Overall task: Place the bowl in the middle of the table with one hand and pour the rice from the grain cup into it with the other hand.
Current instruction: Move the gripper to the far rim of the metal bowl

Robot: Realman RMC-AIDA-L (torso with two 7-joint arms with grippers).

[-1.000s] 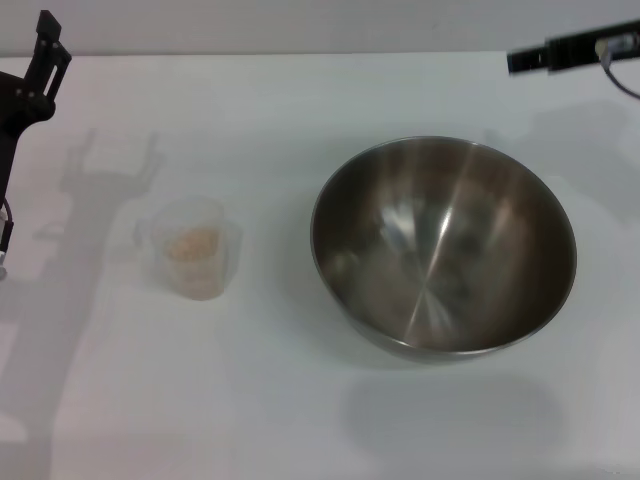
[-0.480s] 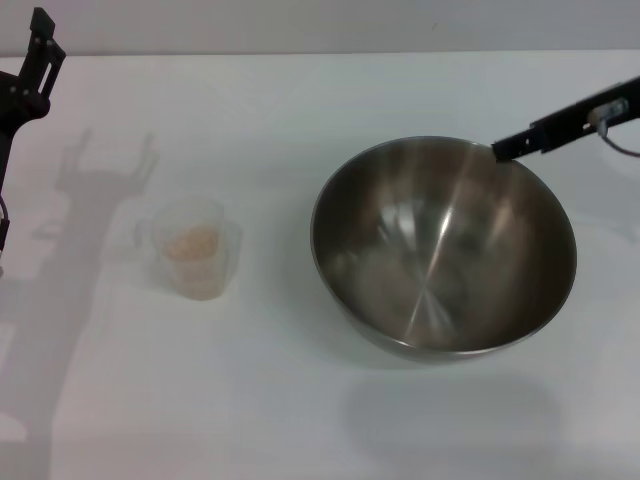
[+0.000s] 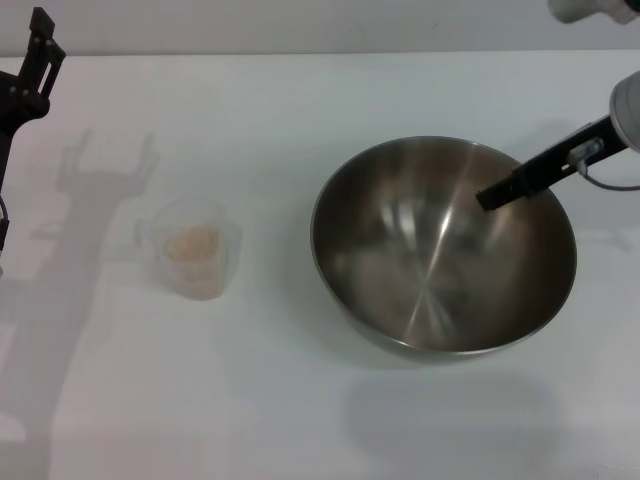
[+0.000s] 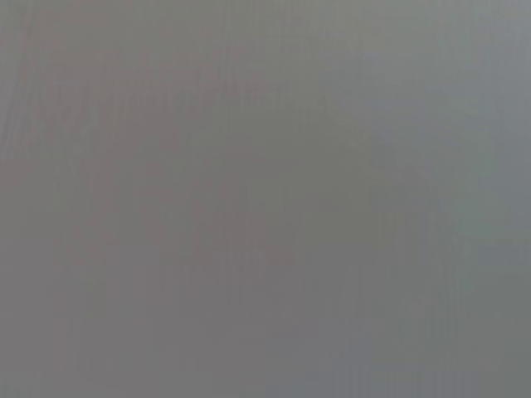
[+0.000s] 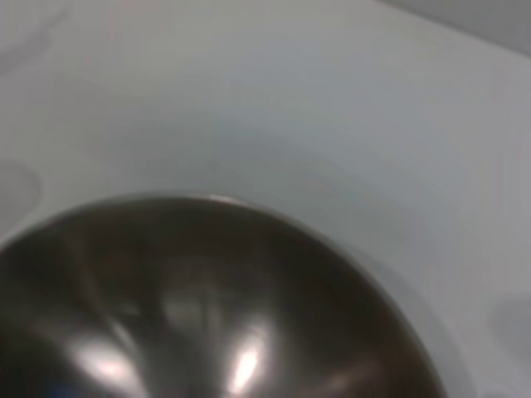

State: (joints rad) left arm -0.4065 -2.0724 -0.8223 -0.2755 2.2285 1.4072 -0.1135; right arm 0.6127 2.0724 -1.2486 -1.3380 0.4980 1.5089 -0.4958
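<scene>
Head view: bowl (image 3: 443, 247) is being seen sitting on table (image 3: 300, 400), right of centre; cup (image 3: 191, 246) w/ rice (image 3: 192, 243) is being shown upright at approx. 9 o'clock from it, well apart. R gripper (image 3: 495, 195) is being held over bowl's 2 o'clock rim; L gripper (image 3: 38, 55) is being held at far-left edge. Finger state of both: L open, R cannot be told.

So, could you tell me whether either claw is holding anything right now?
Nothing is held. The right claw hangs over the bowl; the left claw is far from the cup.
</scene>
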